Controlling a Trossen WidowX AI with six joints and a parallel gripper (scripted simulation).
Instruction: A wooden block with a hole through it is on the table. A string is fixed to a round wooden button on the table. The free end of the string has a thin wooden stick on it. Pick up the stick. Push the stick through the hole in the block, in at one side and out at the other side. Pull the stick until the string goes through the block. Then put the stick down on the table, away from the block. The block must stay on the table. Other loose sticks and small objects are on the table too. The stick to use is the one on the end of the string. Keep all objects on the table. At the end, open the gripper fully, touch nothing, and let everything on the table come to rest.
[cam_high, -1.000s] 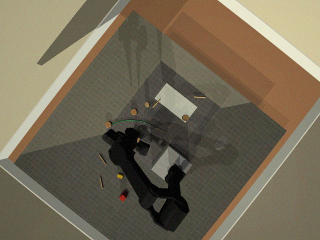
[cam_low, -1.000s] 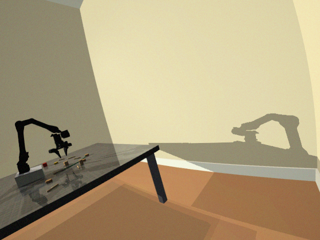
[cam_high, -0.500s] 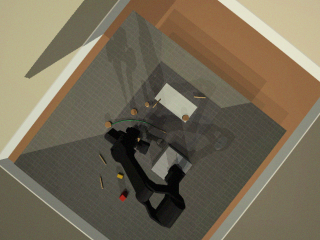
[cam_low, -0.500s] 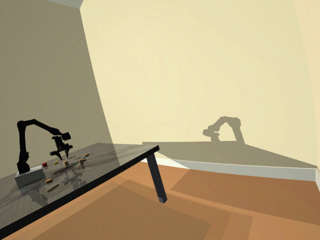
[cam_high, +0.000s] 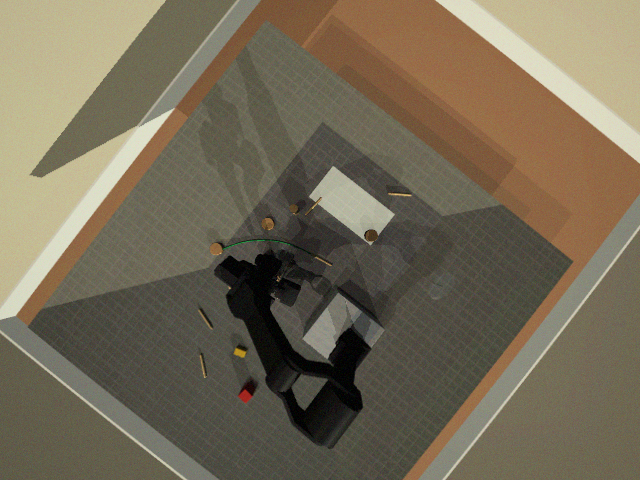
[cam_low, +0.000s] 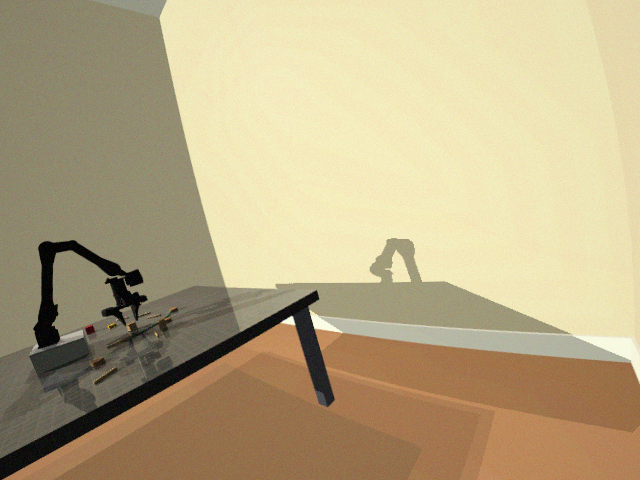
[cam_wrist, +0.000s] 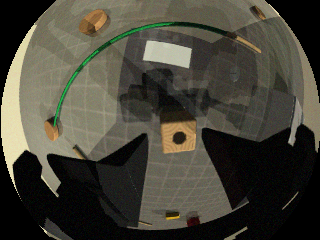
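Observation:
The wooden block stands on the table with its round hole facing the wrist camera. My gripper is partly open above the block, one finger to each side of it in the wrist view, with nothing held. In the top view the arm largely hides the block. The green string curves from the round button to the thin stick on its free end. That stick lies on the table, away from the fingers.
Loose sticks, wooden discs, a small wooden cylinder, a yellow block and a red cube are around. A white rectangle is beyond the string.

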